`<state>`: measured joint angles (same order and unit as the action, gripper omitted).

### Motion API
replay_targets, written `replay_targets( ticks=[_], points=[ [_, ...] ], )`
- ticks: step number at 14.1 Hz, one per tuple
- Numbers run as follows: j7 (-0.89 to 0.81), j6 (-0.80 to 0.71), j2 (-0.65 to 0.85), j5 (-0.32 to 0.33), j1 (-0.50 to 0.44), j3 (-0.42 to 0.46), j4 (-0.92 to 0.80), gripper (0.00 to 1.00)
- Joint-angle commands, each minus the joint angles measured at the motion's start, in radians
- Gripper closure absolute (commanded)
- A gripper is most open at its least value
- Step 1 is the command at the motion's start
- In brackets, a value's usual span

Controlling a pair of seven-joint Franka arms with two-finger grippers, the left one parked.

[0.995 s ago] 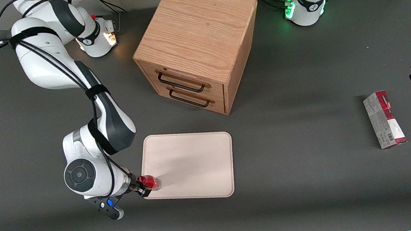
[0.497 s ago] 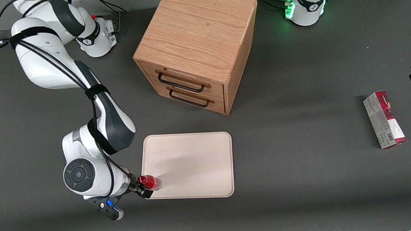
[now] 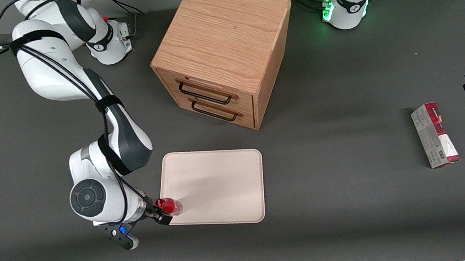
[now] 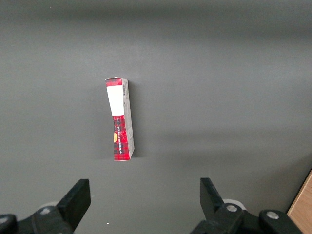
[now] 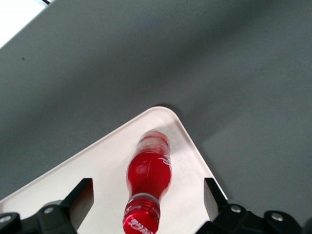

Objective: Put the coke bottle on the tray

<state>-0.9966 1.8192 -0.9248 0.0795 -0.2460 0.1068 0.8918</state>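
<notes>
The working arm reaches out from its base and folds down low over the table [image 3: 338, 233], its wrist bent so the gripper [image 3: 160, 214] sits right at the corner of the tray [image 3: 221, 185] that lies nearest the front camera on the working arm's end. Farther from the camera than the tray stands the wooden drawer cabinet [image 3: 223, 52], both drawers shut. Well off toward the parked arm's end of the table lies the red-and-grey carton [image 3: 435, 135], flat on its side.

Down at the gripper [image 5: 146, 214] now: the wrist view shows both fingers [image 5: 78, 200] spread wide, well apart from anything, nothing clamped. And there's the coke bottle [image 3: 170, 206], standing on the tray [image 5: 92, 185] just inside that rounded corner. The coke bottle [image 5: 148, 178] sits between the parted fingers, red cap toward the wrist camera, clear base down on the cream surface, touching neither finger.
</notes>
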Motion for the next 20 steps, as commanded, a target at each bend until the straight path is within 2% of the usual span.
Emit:
replay_targets(
  ticks=[1, 5, 9, 12, 17, 20],
  points=[
    [0.076, -0.072, 0.061, 0.011, 0.019, -0.001, -0.004, 0.00],
    [0.257, -0.238, 0.222, -0.013, 0.099, 0.002, 0.100, 0.00],
    [0.478, -0.219, 0.484, -0.055, 0.177, -0.004, 0.413, 0.00],
    [0.626, -0.225, 0.660, -0.082, 0.226, -0.007, 0.576, 0.00],
    [0.788, -0.215, 0.907, -0.083, 0.261, -0.006, 0.815, 0.00],
    [0.799, -0.186, 1.020, -0.086, 0.272, -0.007, 0.906, 0.00]
  ],
)
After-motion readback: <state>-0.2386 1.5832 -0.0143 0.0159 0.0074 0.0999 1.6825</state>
